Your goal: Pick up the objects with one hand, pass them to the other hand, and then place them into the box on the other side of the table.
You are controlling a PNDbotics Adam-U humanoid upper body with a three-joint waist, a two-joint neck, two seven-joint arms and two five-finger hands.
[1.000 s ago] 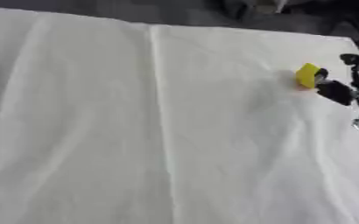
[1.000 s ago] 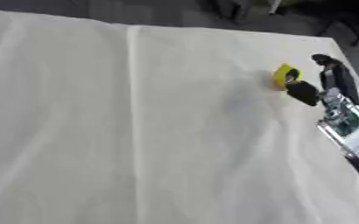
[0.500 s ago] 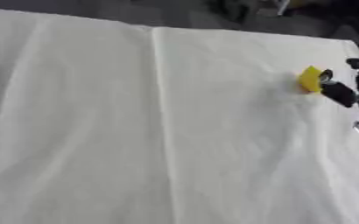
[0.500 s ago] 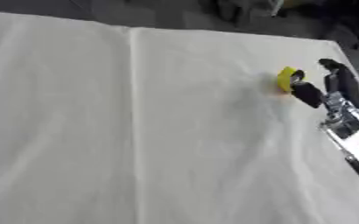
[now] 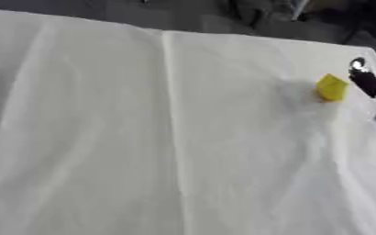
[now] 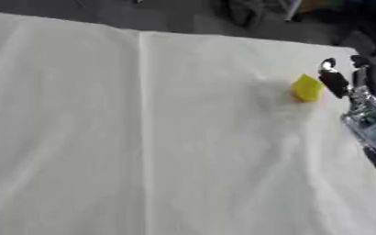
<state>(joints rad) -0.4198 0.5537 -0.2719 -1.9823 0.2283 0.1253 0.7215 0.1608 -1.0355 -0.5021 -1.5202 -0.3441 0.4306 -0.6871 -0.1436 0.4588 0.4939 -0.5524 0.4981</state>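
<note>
Object: I see one small yellow block on the white cloth, far right part of the table, a little back from the middle of the depth. It looks tilted, one corner up, though the blur keeps me from being sure.

Right hand: my right hand comes in from the right edge, just beside the block on its right side. A dark finger with a pale tip points up and away from me along the block's right face.

Contact: I cannot tell whether the finger touches the block or stands a hair off it; in the right eye view they look nearly joined, in the left eye view a thin strip of cloth shows between them.

Grip: nothing is curled round the block. A second dark finger shows further right in the right eye view. The hand is spread wide.

Wrist: a silver and greenish section runs down toward the lower right edge.

Left hand: shows in neither view.

Edges: the cloth's far edge runs across the top, with dark floor and blurred dark shapes beyond it. The block sits near the cloth's far right corner.

Open room: the whole left and centre of the cloth lies bare, with a lengthwise fold running down from the far edge and soft wrinkles near me.
</note>
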